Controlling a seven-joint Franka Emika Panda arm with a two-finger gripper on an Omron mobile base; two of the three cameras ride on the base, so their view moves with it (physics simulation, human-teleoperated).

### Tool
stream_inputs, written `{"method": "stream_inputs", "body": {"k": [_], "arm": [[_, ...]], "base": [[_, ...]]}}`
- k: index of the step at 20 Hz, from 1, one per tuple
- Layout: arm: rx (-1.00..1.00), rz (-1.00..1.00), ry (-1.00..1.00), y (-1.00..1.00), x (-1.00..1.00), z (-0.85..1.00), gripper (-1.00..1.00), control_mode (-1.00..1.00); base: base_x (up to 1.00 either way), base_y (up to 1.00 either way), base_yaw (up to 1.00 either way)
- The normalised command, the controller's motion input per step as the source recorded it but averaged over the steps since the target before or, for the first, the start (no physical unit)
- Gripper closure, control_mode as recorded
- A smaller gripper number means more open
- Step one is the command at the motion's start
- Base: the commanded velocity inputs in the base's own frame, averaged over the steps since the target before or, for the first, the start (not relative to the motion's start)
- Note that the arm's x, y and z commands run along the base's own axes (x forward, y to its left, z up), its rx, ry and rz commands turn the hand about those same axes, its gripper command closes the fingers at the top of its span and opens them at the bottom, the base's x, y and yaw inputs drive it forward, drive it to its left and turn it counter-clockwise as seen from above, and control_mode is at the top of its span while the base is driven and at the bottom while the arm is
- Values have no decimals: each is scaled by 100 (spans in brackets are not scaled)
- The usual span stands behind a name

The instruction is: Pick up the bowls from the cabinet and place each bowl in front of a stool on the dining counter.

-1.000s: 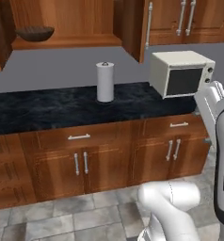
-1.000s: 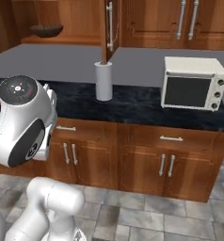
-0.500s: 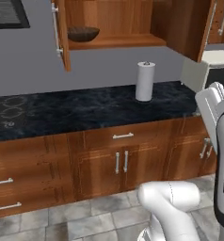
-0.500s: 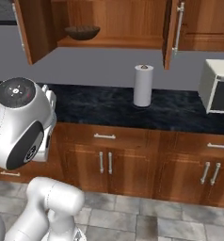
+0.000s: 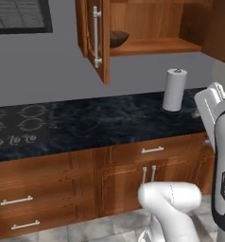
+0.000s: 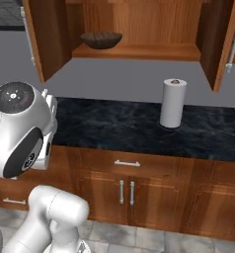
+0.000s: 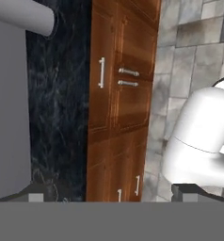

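Even, soft rendered light with no glare; a faint shadow sits under the open cabinet. All views are slightly soft and low in detail, without edge distortion.

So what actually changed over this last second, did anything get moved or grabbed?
Only the base drove: both base views slid sideways along the counter, so the open cabinet with the dark bowl now sits ahead and the microwave has mostly left the frame. The paper towel roll and bowl stayed put. The gripper stayed open, holding nothing.
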Motion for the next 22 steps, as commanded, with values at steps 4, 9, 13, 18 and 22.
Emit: {"method": "stream_inputs", "body": {"k": [4, 9, 13, 18, 22], "arm": [[0, 0, 0, 0, 0, 0, -100, 100], [0, 0, 0, 0, 0, 0, -100, 100], [0, 0, 0, 0, 0, 0, -100, 100], [0, 0, 0, 0, 0, 0, -100, 100], [0, 0, 0, 0, 0, 0, -100, 100]], "base": [[74, -56, 0], [77, -49, 1], [63, -20, 1], [46, 0, 0], [41, 1, 0]]}}
